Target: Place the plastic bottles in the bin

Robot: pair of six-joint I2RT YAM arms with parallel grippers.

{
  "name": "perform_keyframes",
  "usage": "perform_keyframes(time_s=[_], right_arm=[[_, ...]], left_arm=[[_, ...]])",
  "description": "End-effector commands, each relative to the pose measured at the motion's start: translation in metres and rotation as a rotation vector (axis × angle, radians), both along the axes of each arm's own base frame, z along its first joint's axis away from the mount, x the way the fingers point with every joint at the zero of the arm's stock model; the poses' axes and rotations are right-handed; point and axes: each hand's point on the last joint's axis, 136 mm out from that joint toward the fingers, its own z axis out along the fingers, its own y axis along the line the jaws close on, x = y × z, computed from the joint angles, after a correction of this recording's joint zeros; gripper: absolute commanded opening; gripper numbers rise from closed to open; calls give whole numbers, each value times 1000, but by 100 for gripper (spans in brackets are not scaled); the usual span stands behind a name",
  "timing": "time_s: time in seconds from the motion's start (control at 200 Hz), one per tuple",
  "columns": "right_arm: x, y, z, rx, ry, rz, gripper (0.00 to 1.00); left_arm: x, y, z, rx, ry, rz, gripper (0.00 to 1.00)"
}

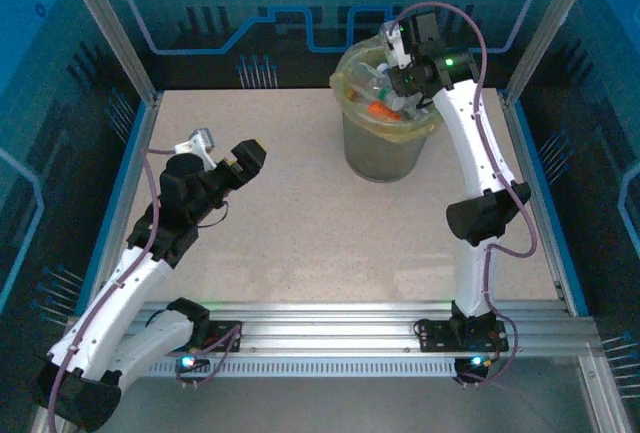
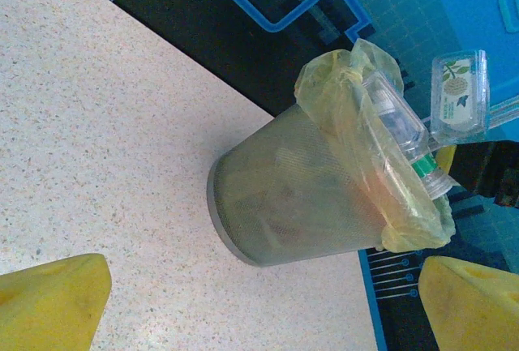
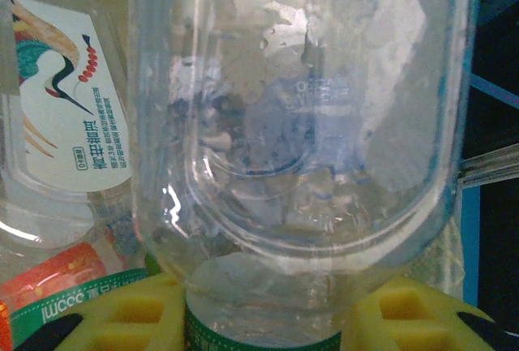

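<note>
The bin (image 1: 385,143) is a grey mesh bucket with a yellow-green liner, standing at the back of the table. My right gripper (image 1: 408,81) hangs over its mouth, shut on a clear plastic bottle (image 3: 292,156) with a green label. The yellow pads (image 3: 122,314) press the bottle from both sides, and it lies across the bin's rim (image 2: 397,128). Inside the bin lie other bottles, one with a white crane label (image 3: 57,124) and one with a red label (image 3: 53,274). My left gripper (image 1: 245,158) is open over the bare table, left of the bin (image 2: 300,197).
Blue panels wall the table at the back and sides. A metal rail (image 1: 340,318) with both arm bases runs along the near edge. The speckled tabletop (image 1: 300,233) stretches between my left gripper and the bin.
</note>
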Motion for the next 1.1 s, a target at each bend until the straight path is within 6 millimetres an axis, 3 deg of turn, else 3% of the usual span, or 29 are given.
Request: perform_keyframes(time_s=[0.0,0.255,0.56,0.725,1.096], right_arm=[[1,-6,1,-13,8,14,38],[-3,-4,7,2,-1,23,52],[-7,0,20,36,-30,44,55],[-7,9,35,114,-69,68,69],[15,-7,52,340,-143,-17,74]], left_arm=[[0,3,-6,2,14,6,99],[2,1,-9,-8,23,5,99],[3,0,-9,-13,27,3,99],[4,0,-10,-11,30,3,99],[6,-1,-8,-13,28,1,99]])
